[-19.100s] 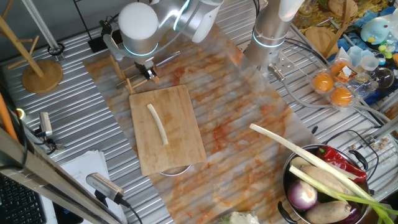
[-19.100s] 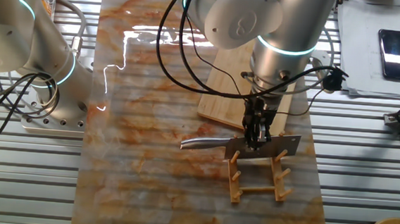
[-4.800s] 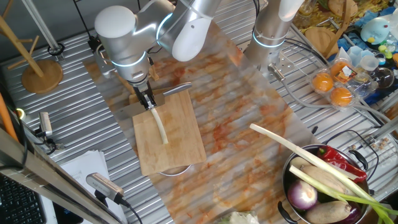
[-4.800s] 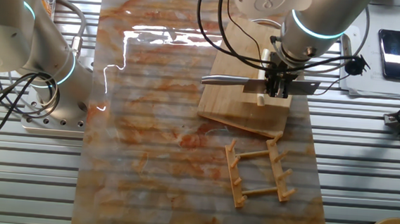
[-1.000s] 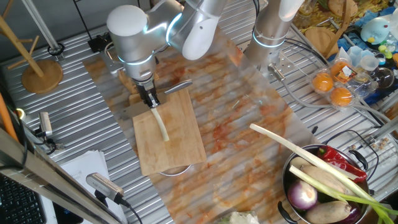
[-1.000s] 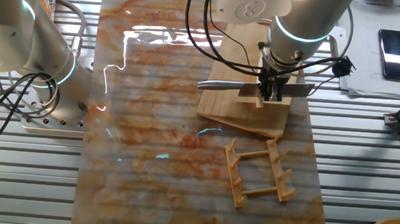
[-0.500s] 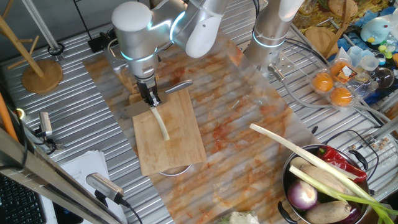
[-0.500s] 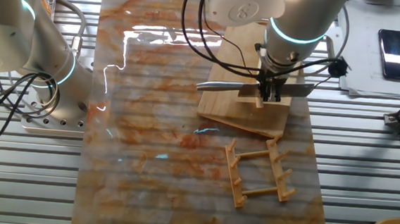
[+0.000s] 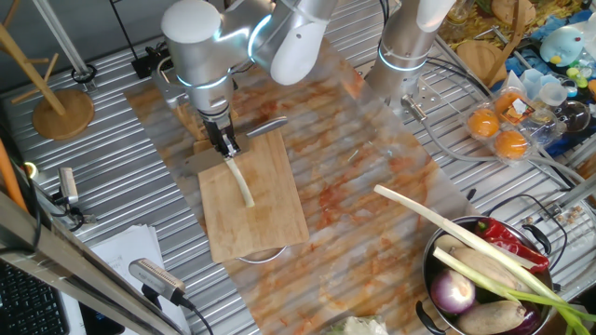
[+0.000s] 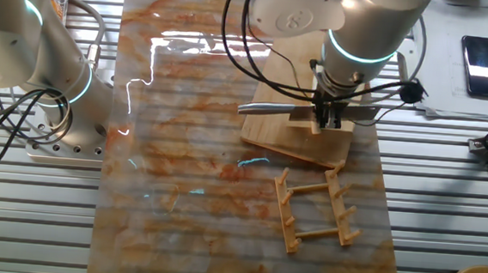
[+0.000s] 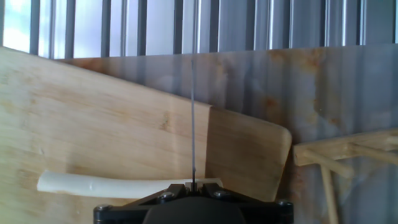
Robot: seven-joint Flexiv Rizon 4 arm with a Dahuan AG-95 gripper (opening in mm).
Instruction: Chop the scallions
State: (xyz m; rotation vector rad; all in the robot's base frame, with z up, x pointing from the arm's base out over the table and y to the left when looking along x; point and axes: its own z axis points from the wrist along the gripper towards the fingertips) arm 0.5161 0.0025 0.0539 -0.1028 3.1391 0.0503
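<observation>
My gripper (image 9: 225, 144) is shut on a knife (image 10: 267, 109), silver handle to one side and blade (image 10: 375, 113) to the other. It holds the knife over the near-rack end of the wooden cutting board (image 9: 253, 207). The scallion (image 9: 241, 183), one whole cream-white stalk, lies on the board and reaches under the gripper. In the hand view the blade (image 11: 193, 118) shows edge-on as a thin line across the stalk's (image 11: 112, 185) right end, just ahead of the gripper (image 11: 193, 186). I cannot tell whether blade and stalk touch. In the other fixed view the gripper (image 10: 327, 116) hides most of the stalk.
A wooden knife rack (image 10: 316, 215) lies just off the board's end. A second arm's base (image 9: 405, 51) stands at the back. A bowl's rim (image 9: 430, 251) at the right holds a purple onion (image 9: 453, 293), a red pepper and a long green-leaved stalk (image 9: 447, 228). A wooden stand (image 9: 60, 112) is at left.
Long ago the knife sat on the rack; it is now carried over the board. In the last second the arm shifted only slightly above the stalk's end. The stalk is still whole.
</observation>
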